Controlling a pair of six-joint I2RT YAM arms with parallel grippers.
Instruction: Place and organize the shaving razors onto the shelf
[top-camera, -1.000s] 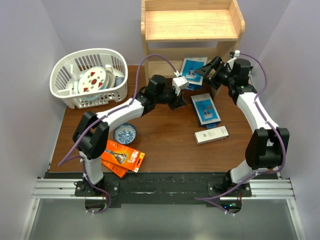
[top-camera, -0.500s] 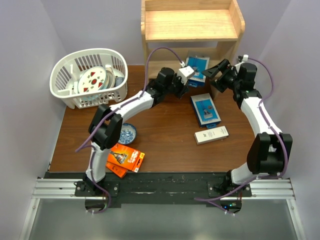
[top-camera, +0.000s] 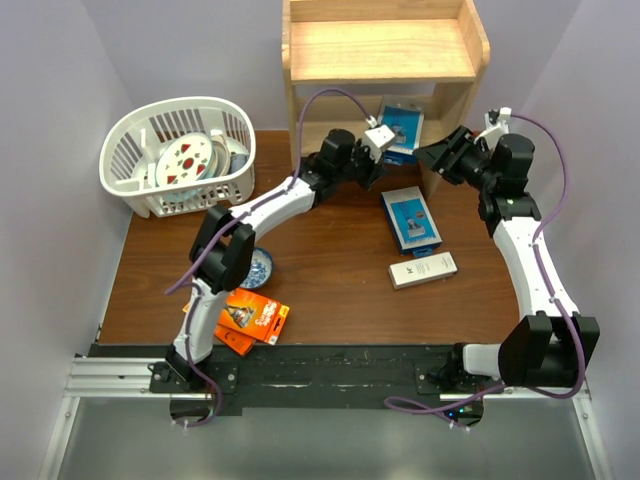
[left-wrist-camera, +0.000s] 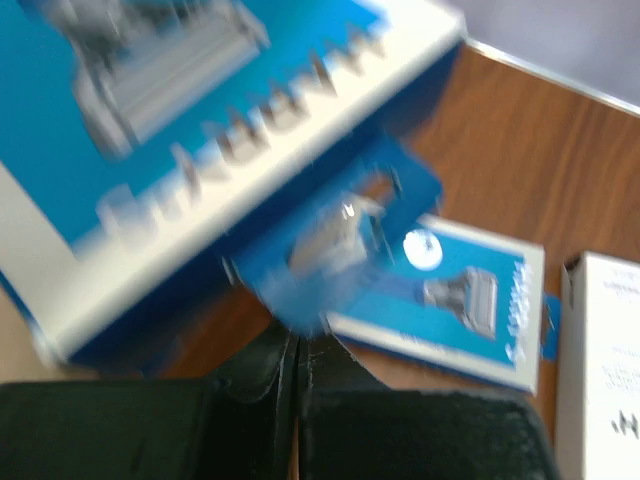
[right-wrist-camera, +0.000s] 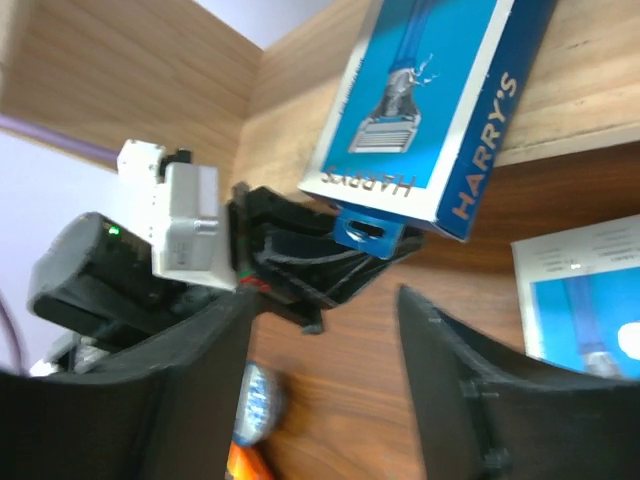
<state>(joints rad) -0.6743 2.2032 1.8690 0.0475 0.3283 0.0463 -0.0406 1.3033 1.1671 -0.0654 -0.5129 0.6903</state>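
A blue Harry's razor pack lies flat on the lower tier of the pine shelf, its hang tab pointing out over the table. My left gripper is shut, its tips right at that tab. A second blue razor pack lies on the table in front of the shelf. My right gripper hovers at the shelf's right post, open and holding nothing. Orange razor packs lie near the front left.
A white box lies right of centre. A white slotted basket with dishes stands at the back left. A small blue-patterned bowl sits beside the left arm. The shelf's side panels close in the lower tier.
My left gripper has reached back to the shelf, and the blue pack has slid deeper onto the lower tier. My right gripper drew back to the right and its jaws narrowed.
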